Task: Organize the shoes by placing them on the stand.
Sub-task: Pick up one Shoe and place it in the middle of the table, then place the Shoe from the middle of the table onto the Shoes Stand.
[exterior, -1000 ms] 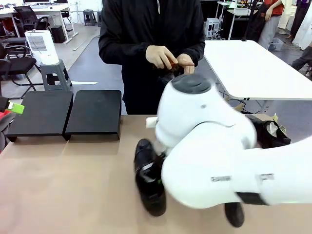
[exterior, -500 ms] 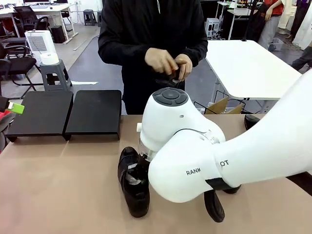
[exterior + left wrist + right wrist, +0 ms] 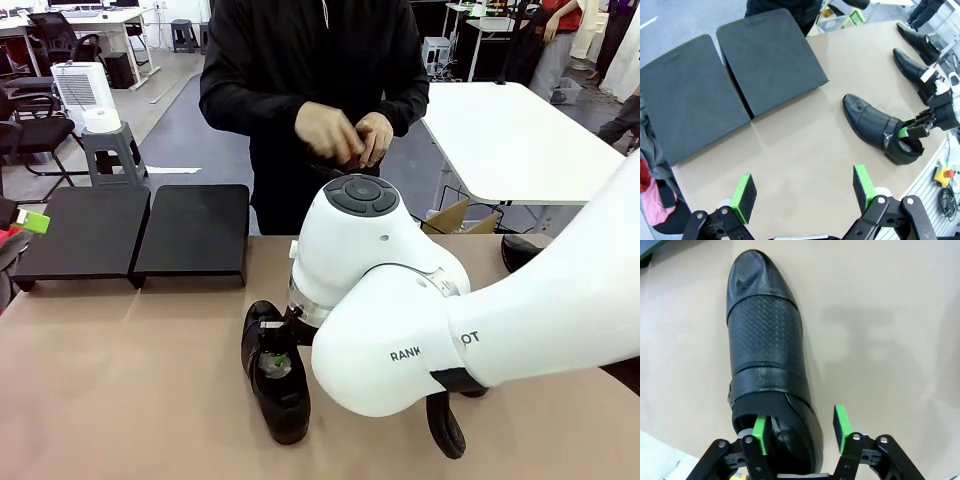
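Shoe (image 3: 765, 340): toe toward stand (image 3: 770, 60), collar at right tool (image 3: 800, 425).
Right tool: half open astride collar, not gripping.
Left tool (image 3: 803, 192): wide open, empty.

The floor (image 3: 190, 140) is grey. A big white table (image 3: 510, 130) stands at the right. A white machine (image 3: 85, 95) sits on a small grey stool (image 3: 110, 150), near black chairs (image 3: 40, 130).

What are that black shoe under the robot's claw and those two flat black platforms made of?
The shoe looks like black leather: smooth glossy toe, a dotted embossed panel across the middle. The stand looks matte black, fine-grained, perhaps coated metal or plastic; I can't tell which.
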`<state>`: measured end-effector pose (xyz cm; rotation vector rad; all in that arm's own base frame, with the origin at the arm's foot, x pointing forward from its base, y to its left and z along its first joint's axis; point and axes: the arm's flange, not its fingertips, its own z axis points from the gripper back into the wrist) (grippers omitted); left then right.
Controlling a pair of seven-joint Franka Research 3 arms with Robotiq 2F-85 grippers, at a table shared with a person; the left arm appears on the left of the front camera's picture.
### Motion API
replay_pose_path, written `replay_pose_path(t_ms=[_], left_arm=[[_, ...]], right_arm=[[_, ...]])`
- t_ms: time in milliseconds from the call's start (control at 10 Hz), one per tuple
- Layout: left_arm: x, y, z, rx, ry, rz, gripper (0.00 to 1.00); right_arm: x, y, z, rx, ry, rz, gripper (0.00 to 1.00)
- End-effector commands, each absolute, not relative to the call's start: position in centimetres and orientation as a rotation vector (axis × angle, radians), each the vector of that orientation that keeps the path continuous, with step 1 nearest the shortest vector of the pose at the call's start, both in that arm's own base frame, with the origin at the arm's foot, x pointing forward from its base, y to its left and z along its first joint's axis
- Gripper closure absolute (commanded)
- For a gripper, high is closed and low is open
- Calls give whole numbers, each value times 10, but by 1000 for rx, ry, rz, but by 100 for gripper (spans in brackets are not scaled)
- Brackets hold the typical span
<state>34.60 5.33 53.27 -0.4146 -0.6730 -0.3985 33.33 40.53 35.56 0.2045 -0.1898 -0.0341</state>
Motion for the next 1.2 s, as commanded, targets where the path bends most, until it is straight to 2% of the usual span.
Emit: replay_pose_path(t_ms=[0,100,200,900,1000,1100], left_arm=[[347,54,532,-431,-681,-414,0],[347,54,532,-431,-681,-414,0],[347,54,532,-431,-681,-414,0],[347,54,532,-431,-681,-414,0],[347,54,532,-431,-681,-414,0],[347,54,532,-431,-681,-414,0]], right_arm=[[315,391,374,220,-186,-65,0],[307,380,383,195,-149,-21,0],[327,403,361,210,-190,-45,0],[327,403,361,210,-190,-45,0],[323,397,359,205,-168,-48,0],[303,373,380,163,-250,-7,0]])
